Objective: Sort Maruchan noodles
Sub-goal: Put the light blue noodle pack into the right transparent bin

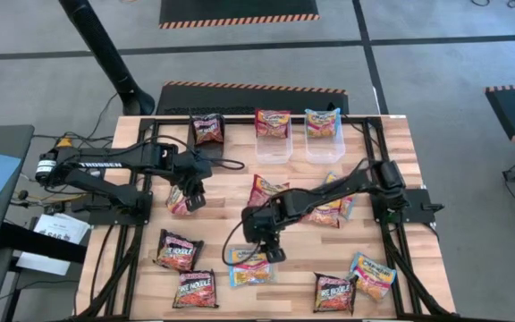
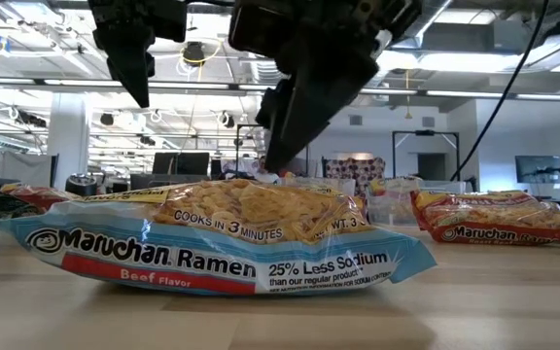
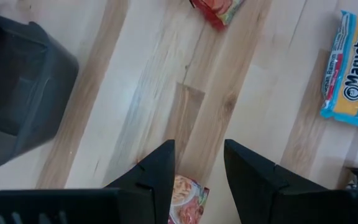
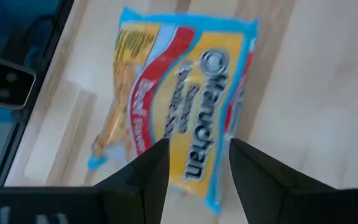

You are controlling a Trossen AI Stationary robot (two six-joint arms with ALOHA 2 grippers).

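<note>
blue ramen packet (image 1: 250,269) flat, long axis left-right

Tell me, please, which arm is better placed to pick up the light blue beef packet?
Right: the right gripper hovers open directly over the blue packet, while the left gripper is above a red packet.

A light wooden table (image 1: 392,143) stands on a grey floor (image 1: 436,54) crossed by dark lines, with black mats edged in orange stripes (image 1: 238,11) at the far side. Beyond the table, ceiling strip lights (image 2: 513,95) glow over white walls and dark monitors (image 2: 178,162).
</note>
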